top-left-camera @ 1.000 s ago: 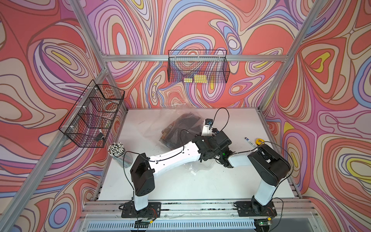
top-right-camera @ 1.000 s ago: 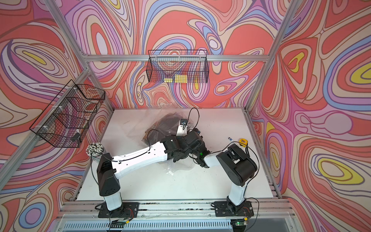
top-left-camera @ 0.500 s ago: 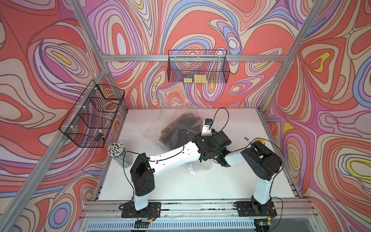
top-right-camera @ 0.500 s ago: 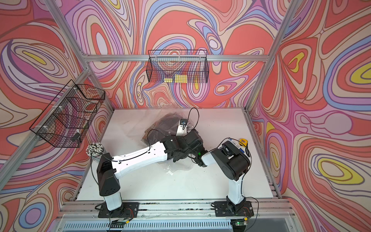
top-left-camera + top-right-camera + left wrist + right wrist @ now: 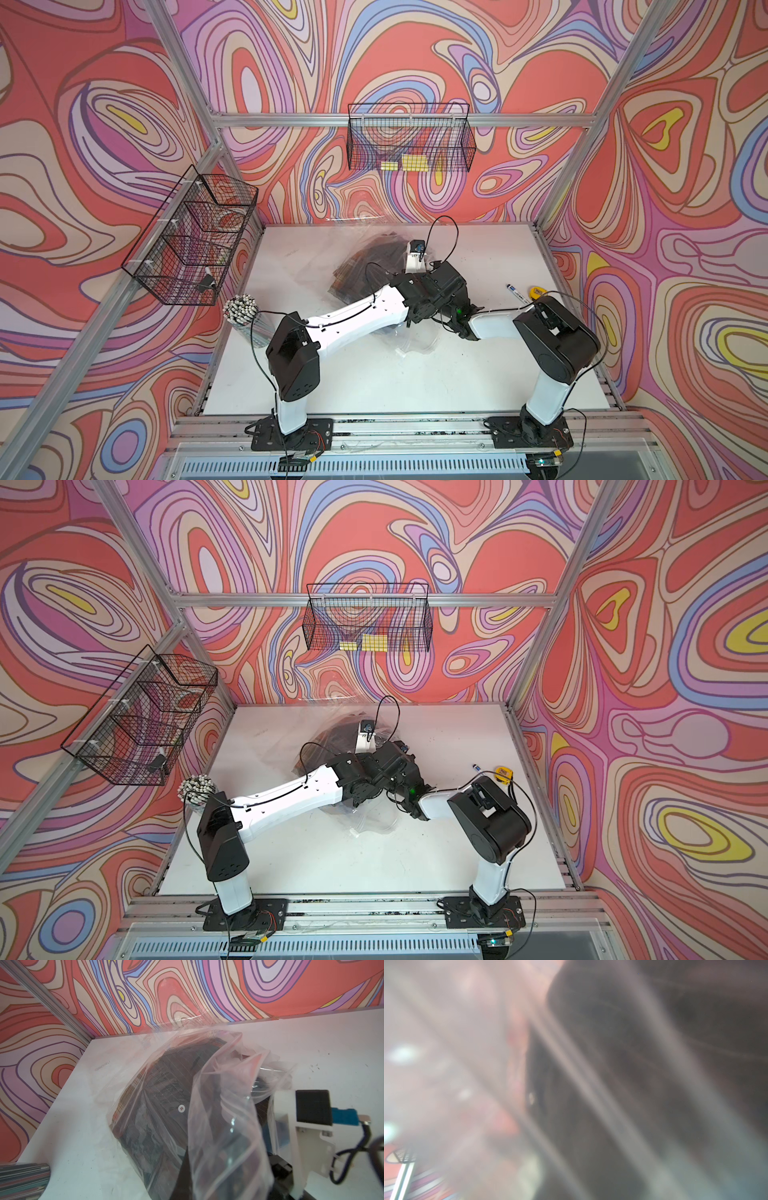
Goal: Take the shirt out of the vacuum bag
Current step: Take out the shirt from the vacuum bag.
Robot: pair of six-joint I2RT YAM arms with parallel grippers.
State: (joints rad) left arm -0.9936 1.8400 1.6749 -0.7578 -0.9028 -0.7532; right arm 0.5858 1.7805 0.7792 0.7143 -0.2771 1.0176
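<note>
- The right arm [image 5: 496,326] leaned in toward the bag [image 5: 353,249] half a second ago. Its elbow [image 5: 557,345] has since swung back out to about where it stood a second ago. Its wrist stays low at the bag's near end, tucked under the left arm [image 5: 357,320].
- The bag has not visibly shifted. It lies mid-bench [image 5: 374,386], toward the back wall. The shirt [image 5: 158,1093], dark and folded, is still wholly inside it, under the film through which its small white button shows.
- The left jaws stay clenched. In the left wrist view a sheet of film rises like a tent toward them, so they appear to be pinching the bag's upper layer and holding its mouth up.
- The right jaws are hidden beneath the left wrist in both top views. The right wrist view shows only a blur of film and something dark, so it cannot be told whether they are clenched, released or holding cloth.
- The reach-in and pull-back looks like a try at drawing the shirt out. Since the shirt has not moved, the grip either missed or has only taken up slack, and the extraction itself remains to be done.
- Film caught between the right jaws and the cloth would drag the bag along, and then only the left hold would keep it back.
</note>
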